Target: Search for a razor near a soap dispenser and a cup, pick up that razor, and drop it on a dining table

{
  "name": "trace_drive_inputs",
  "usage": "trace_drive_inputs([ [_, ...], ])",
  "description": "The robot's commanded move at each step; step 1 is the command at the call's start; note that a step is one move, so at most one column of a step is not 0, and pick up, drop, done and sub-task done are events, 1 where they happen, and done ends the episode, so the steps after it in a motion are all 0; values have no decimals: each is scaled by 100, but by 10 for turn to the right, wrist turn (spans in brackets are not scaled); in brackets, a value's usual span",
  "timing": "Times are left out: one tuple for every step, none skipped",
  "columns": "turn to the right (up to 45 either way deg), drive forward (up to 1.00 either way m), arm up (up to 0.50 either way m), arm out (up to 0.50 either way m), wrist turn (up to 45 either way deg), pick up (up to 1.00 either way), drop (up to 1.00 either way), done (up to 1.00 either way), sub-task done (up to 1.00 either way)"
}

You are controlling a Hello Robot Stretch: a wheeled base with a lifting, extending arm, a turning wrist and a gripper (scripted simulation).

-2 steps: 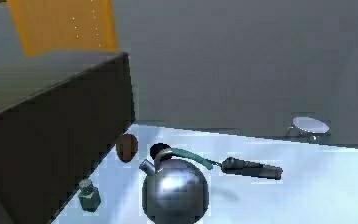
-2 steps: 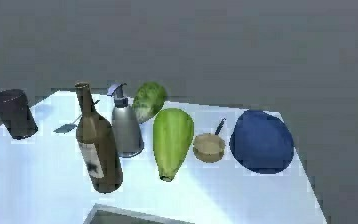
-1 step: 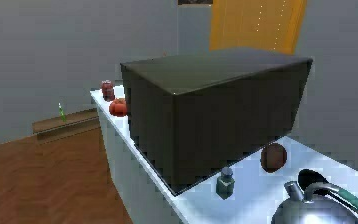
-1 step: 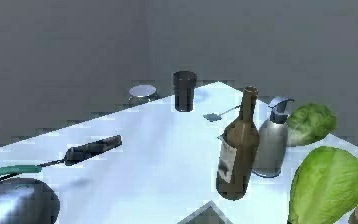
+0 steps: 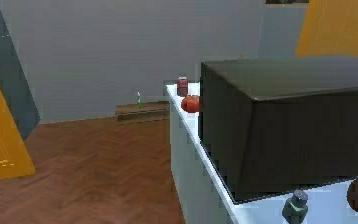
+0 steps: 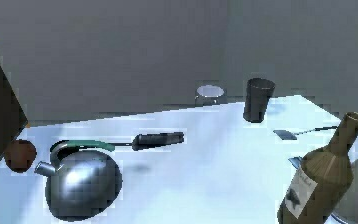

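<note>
A dark cup [image 6: 257,100] stands upright toward the far right of a pale countertop [image 6: 217,150] in the arm side view. Left of it, near the far edge, sits a small white bowl [image 6: 210,93]. A long tool with a dark handle [image 6: 157,140] and a teal, curved front part [image 6: 82,146] lies flat on the counter's middle left. In the forward view, a small red cup-like thing [image 5: 182,86] stands at the far end of the white counter [image 5: 202,170], with a red round fruit [image 5: 191,103] beside it.
A big dark box [image 5: 282,115] covers part of the counter. A shiny metal pot [image 6: 82,185], a reddish fruit [image 6: 20,155], a bottle [image 6: 322,180] and a spoon-like utensil [image 6: 302,131] also lie there. The wooden floor [image 5: 87,170] runs past a yellow door [image 5: 2,140] to a low shelf [image 5: 142,110].
</note>
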Motion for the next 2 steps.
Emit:
trace_drive_inputs([
  [0, 0, 50, 0, 0, 0, 0, 0, 0],
  [0, 0, 38, 0, 0, 0, 0, 0, 0],
])
